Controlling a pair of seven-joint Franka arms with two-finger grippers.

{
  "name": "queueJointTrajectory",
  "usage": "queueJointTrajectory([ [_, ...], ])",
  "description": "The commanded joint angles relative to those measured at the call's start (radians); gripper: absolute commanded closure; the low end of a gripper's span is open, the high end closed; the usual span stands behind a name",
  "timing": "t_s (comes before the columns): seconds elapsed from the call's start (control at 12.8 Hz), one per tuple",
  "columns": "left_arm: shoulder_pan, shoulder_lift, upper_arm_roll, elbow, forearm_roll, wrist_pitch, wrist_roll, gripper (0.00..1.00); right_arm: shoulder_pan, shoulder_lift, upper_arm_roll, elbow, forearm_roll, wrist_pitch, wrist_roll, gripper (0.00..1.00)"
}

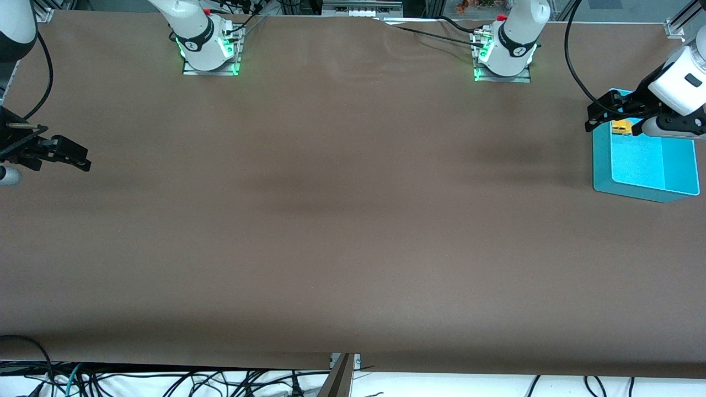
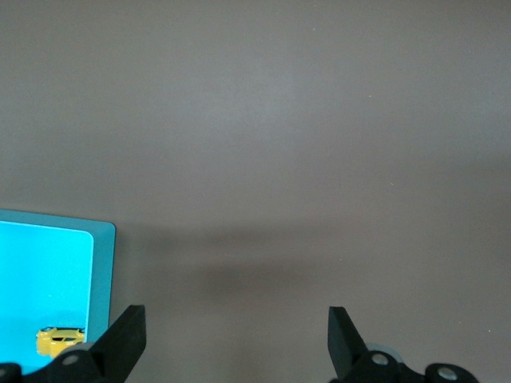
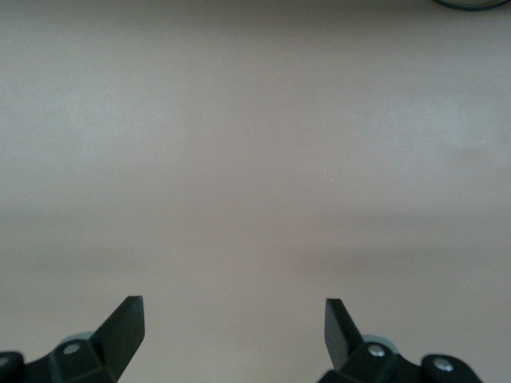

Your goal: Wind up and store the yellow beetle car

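The yellow beetle car point(image 1: 621, 128) lies inside a cyan bin point(image 1: 601, 165) at the left arm's end of the table, in the bin's corner farthest from the front camera. It also shows in the left wrist view point(image 2: 60, 341), inside the bin point(image 2: 48, 263). My left gripper point(image 1: 591, 118) hovers over the bin's edge beside the car, open and empty point(image 2: 236, 315). My right gripper point(image 1: 84, 157) waits open and empty over bare table at the right arm's end point(image 3: 234, 307).
The brown table point(image 1: 342, 209) carries only the bin. The two arm bases point(image 1: 209, 49) point(image 1: 504, 55) stand along the edge farthest from the front camera. Cables hang below the near edge.
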Motion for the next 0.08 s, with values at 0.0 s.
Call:
queueJointTrajectory([
  [0.0, 0.006, 0.013, -0.007, 0.033, 0.013, -0.029, -0.054, 0.00, -0.001, -0.008, 0.001, 0.004, -0.014, -0.011, 0.005, 0.00],
])
